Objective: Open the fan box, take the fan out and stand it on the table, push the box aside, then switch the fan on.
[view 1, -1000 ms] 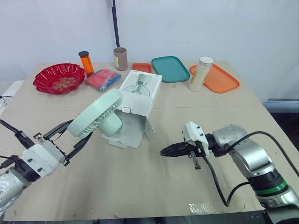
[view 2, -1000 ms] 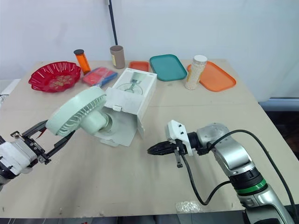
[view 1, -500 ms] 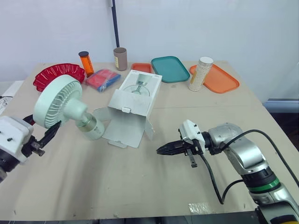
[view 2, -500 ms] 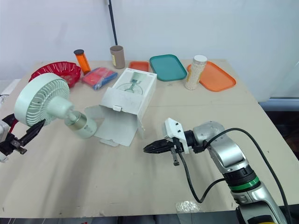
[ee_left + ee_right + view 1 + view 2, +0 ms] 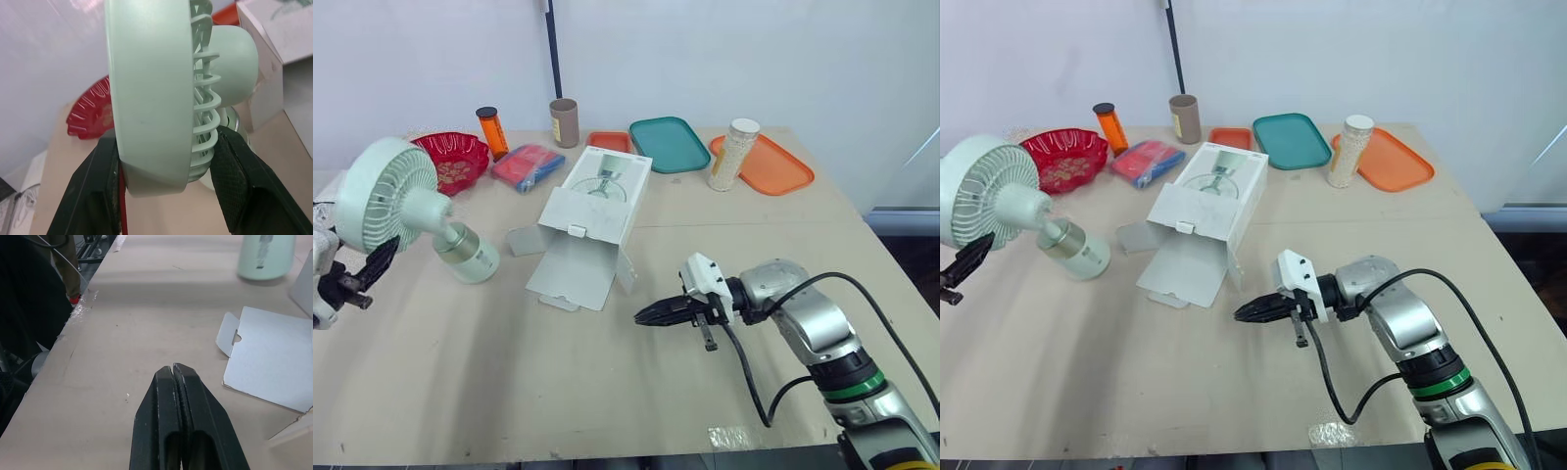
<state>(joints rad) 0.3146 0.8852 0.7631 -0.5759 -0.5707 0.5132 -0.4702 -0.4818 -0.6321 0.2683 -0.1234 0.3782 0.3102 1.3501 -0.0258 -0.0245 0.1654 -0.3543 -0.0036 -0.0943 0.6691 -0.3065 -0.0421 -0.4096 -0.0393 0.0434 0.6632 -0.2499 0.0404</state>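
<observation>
So the fan (image 5: 386, 211) is out of the open fan box (image 5: 597, 201), held left of it by the left gripper (image 5: 166, 139), fingers clamped across the round head's rim. Its long axis leans, head up and outward, base (image 5: 470, 262) low by the tabletop (image 5: 509, 372) and pointing toward the box, so I'd guess it needs tipping upright. The right gripper (image 5: 643, 316), fingers pinched together on nothing, sits nearest the box's front.

Pale mint-green fan (image 5: 386, 201), white box (image 5: 597, 201), red patterned bowl (image 5: 460, 162), teal tray (image 5: 670, 144), orange tray (image 5: 773, 166).
</observation>
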